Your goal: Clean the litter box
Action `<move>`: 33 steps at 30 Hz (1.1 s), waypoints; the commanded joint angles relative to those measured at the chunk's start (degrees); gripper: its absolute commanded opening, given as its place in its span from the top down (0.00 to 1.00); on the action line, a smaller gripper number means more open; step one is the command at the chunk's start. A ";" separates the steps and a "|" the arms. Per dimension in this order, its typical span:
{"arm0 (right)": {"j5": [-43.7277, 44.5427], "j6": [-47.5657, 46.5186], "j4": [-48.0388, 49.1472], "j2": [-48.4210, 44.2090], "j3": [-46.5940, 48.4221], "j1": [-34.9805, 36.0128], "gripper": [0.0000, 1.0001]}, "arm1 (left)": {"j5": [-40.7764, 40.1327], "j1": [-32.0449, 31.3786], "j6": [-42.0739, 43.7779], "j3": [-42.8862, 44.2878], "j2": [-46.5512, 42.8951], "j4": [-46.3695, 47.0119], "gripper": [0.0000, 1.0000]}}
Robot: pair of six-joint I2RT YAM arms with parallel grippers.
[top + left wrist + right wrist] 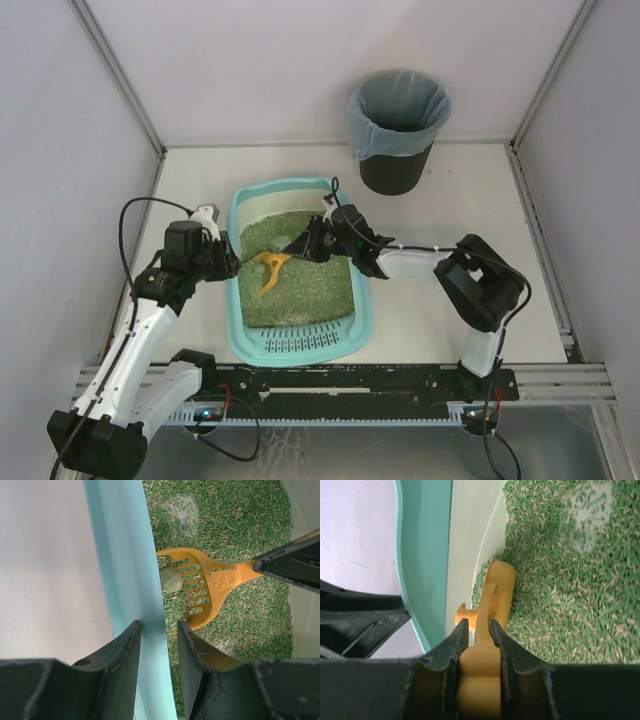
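The light-teal litter box (236, 310) lies mid-table, filled with green litter (300, 290), with its slotted grate (305, 345) at the near end. My left gripper (230, 262) is part open over the box's left rim (125, 555), one finger outside the rim and one inside. My right gripper (303, 246) is shut on the handle of the orange slotted scoop (268, 268). The scoop head (200, 587) rests in the litter by the left wall. A round green clump (171, 579) sits on its slots. In the right wrist view the handle (500, 585) runs out between my fingers.
A black round bin (398, 130) with a grey-blue bag stands at the back right. Pale bare patches (181, 507) show in the litter. White walls enclose the table on the left, back and right.
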 commanded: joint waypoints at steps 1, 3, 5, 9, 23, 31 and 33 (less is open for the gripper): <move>4.36 2.95 2.44 -8.25 -2.81 -0.77 1.00 | 1.27 0.01 0.49 -1.13 -1.21 1.81 0.61; 5.57 2.99 2.52 -10.09 -4.63 -1.46 1.00 | 1.10 0.01 0.42 -1.07 -1.33 1.81 0.61; 6.11 3.26 3.52 -11.81 -6.71 -2.21 1.00 | 0.79 0.01 0.39 -1.01 -1.58 1.81 0.61; 5.08 4.47 7.20 -14.70 -10.90 -4.01 1.00 | -0.58 0.07 0.23 -0.81 -2.71 1.63 0.60; -1.16 10.72 24.55 -25.36 -27.31 -12.09 1.00 | -4.73 0.08 -0.65 -0.78 -7.19 1.45 0.56; -2.90 13.34 28.12 -27.74 -29.59 -13.58 1.00 | -4.58 0.06 -0.63 -0.78 -6.76 1.37 0.55; 0.49 15.52 28.82 -29.39 -32.59 -15.49 1.00 | -4.48 0.14 -0.65 -0.76 -6.70 1.37 0.55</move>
